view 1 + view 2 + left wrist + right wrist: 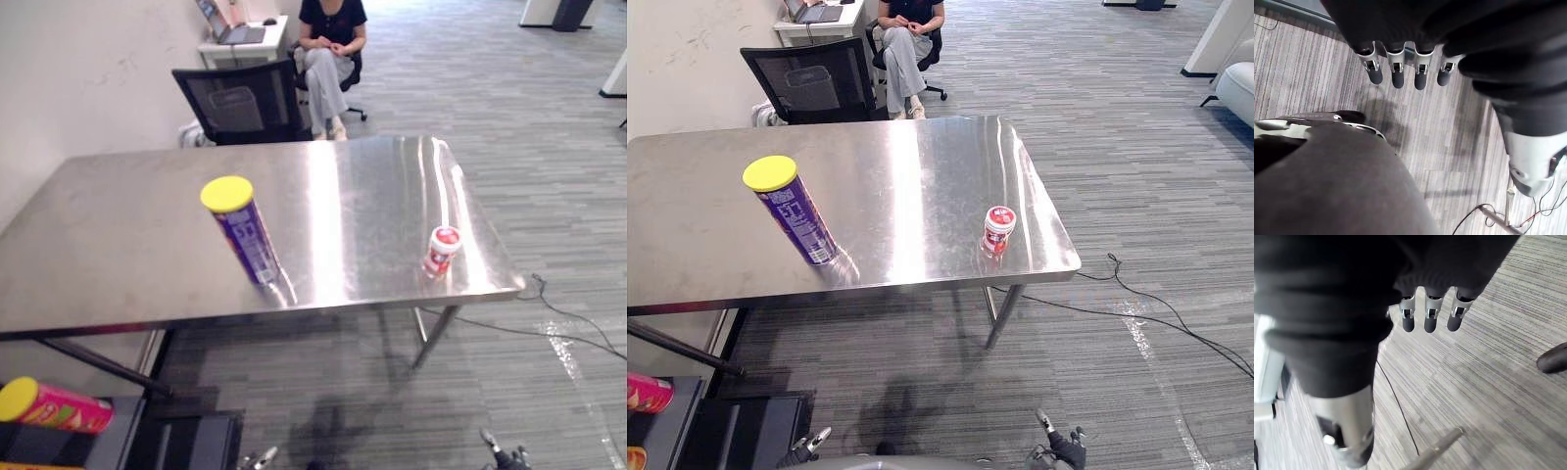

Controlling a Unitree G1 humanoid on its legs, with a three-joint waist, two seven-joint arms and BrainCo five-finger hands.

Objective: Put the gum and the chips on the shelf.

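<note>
Steel table [372, 186] holds both targets: purple chips can [245, 235] left of centre, gum tub [441, 252] near the right edge. Left hand [1396, 73] and right hand [1430, 316] hang low, fingers loose, grasping nothing. Neither item is shelved yet, so everything is left to do.

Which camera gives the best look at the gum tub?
Right eye view: the gum tub stands whole, nearer the picture's middle. The left eye view has it too, further right; both wrist views face carpet.
</note>
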